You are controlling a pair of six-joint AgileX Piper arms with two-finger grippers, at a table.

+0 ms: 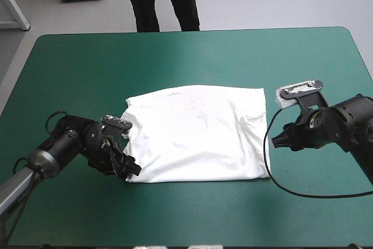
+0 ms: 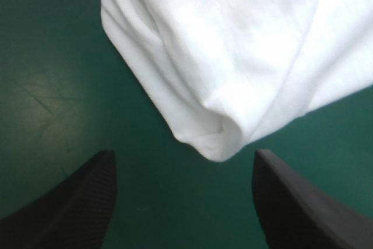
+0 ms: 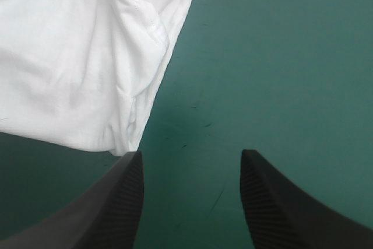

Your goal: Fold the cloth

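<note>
I am reading the left gripper (image 1: 129,168) as wide open and empty, with its black fingers (image 2: 87,196) flanking the near-left corner of the white short-sleeved fabric T-shirt (image 1: 195,132). The T-shirt is lying mid-table on the teal-green cover (image 1: 175,56), folded into a flat, lightly wrinkled rectangle. The right gripper (image 1: 278,141) is standing open and empty beside its near-right corner.

Nope, nothing readable here. No print, label or brand legible on the white T-shirt (image 1: 198,135), no number or sign on the teal-green desk (image 1: 175,62) either. Same story in all three views.
</note>
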